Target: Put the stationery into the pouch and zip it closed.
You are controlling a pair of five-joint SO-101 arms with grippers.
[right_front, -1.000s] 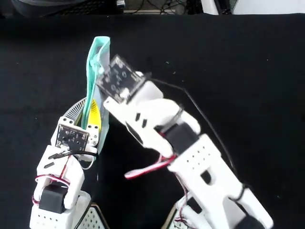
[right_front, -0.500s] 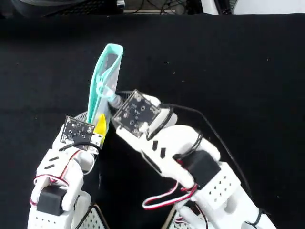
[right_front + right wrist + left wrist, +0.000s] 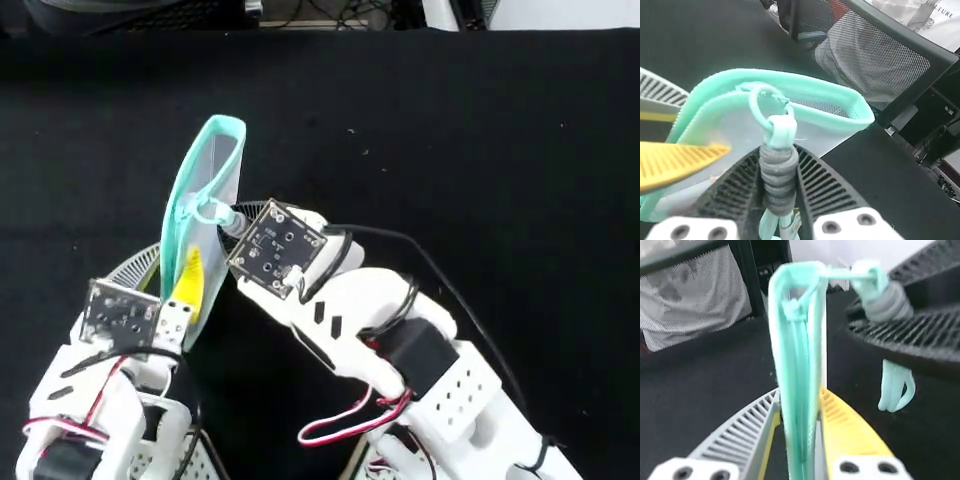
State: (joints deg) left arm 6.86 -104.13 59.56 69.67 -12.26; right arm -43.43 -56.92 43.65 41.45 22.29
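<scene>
- The black table (image 3: 520,150) lies under both arms.
- The teal pouch (image 3: 207,180) stands on edge, near the table's left side, between the two grippers. Its top gapes open toward the far end.
- The left gripper (image 3: 800,407) has the pouch's near end between its part-open grey and yellow fingers.
- The right gripper (image 3: 779,162), just beside the pouch, pinches the zip pull (image 3: 778,170), a grey-wrapped cord looped to the slider.

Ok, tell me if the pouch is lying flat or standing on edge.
Standing on edge: the pouch is straddled at one end by the left gripper's part-open fingers, and the right gripper pinches its zip pull.
</scene>
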